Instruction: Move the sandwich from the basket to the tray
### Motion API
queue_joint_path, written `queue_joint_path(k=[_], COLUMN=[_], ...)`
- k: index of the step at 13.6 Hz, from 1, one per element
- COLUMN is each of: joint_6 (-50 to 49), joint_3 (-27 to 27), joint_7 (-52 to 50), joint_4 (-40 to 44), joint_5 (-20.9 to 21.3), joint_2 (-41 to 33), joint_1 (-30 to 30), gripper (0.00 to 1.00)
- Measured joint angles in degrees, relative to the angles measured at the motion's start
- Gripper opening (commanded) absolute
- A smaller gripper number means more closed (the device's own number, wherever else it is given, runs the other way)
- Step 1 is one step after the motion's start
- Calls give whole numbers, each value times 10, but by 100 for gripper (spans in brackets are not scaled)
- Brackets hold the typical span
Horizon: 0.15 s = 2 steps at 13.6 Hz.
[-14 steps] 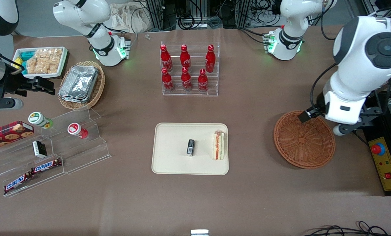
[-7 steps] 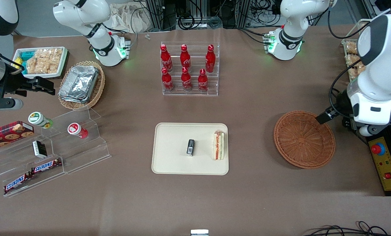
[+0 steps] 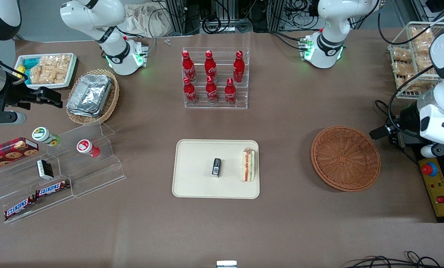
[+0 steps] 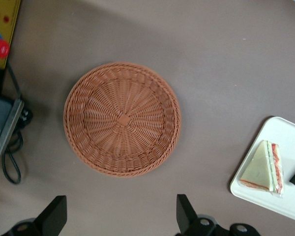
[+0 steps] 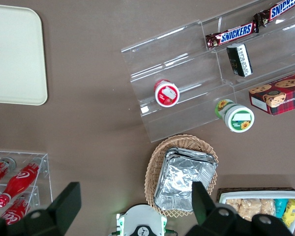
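Sandwich (image 3: 248, 165) on tray (image 3: 192, 186), pincer (image 4: 120, 216) apart.

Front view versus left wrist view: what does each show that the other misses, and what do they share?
Only the front view shows the cola bottle rack, the oval basket of foil trays, the snack shelves and the whole tray. Both views show the gripper, open and holding nothing, above the table beside the basket. Both show that empty basket, the sandwich lying on the tray, and a small dark packet beside it.
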State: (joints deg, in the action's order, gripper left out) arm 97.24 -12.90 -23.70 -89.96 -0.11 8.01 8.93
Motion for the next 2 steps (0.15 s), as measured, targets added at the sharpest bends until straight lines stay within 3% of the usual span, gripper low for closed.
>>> queue_joint_path(k=[2], joint_6=[-23], joint_3=[0], joint_7=[54], joint_4=[17], joint_5=[7], joint_2=[10], joint_1=[-2], gripper=[100])
